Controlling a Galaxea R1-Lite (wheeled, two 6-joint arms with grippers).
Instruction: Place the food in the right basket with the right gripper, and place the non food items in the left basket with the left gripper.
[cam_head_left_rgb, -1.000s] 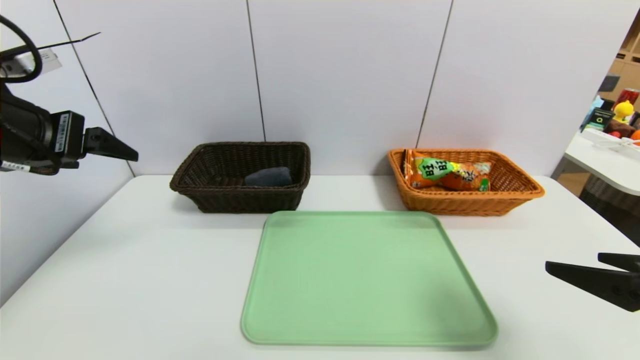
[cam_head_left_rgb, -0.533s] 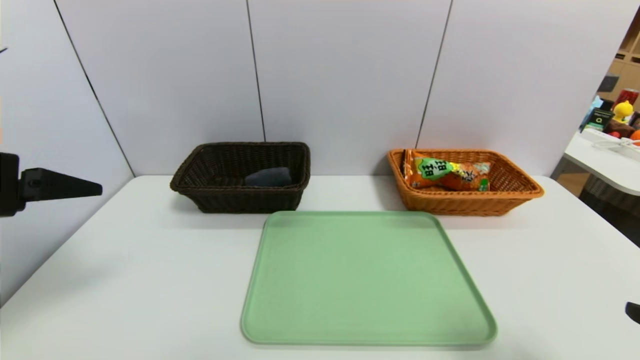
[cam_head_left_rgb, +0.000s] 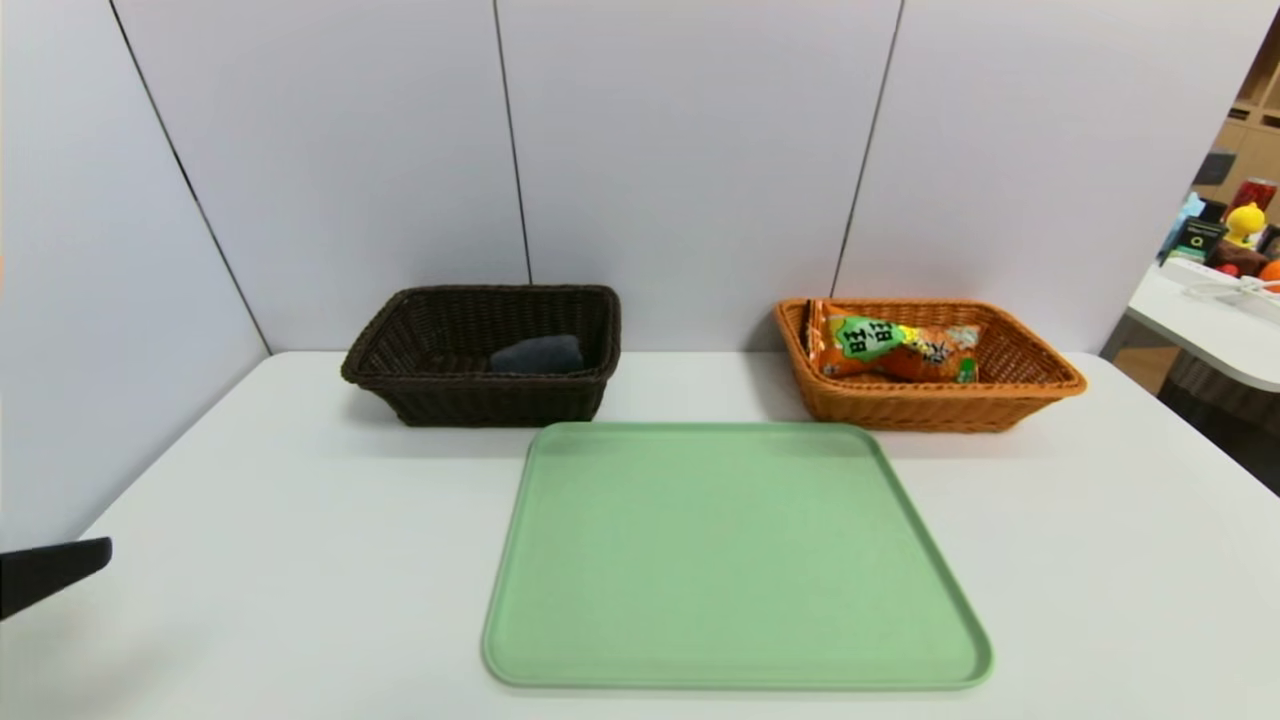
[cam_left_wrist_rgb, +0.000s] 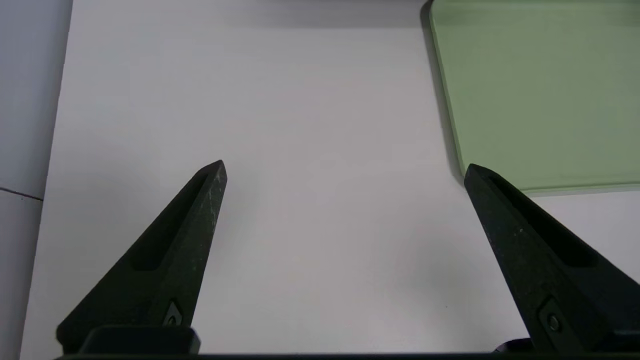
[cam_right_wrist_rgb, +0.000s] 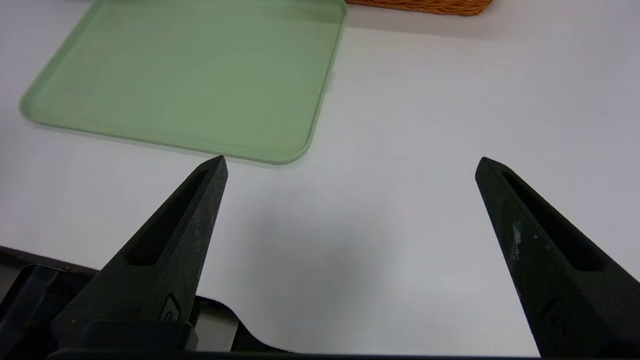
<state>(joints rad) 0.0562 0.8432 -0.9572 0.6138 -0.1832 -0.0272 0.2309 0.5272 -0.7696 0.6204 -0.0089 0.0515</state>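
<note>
Both grippers stand wide apart and empty: the left gripper (cam_left_wrist_rgb: 345, 167) left of the green tray (cam_head_left_rgb: 735, 555), the right gripper (cam_right_wrist_rgb: 350, 162) off its right. Snack bag (cam_head_left_rgb: 893, 350) fills the orange basket (cam_head_left_rgb: 1040, 385), grey cloth (cam_head_left_rgb: 537, 354) the dark basket (cam_head_left_rgb: 400, 375). The marker is unseen; it may be missing.

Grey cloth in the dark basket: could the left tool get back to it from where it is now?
Probably yes. The grey cloth lies uncovered in the open-topped dark basket, and only bare table lies between it and the open, empty left tool at the near left edge.
</note>
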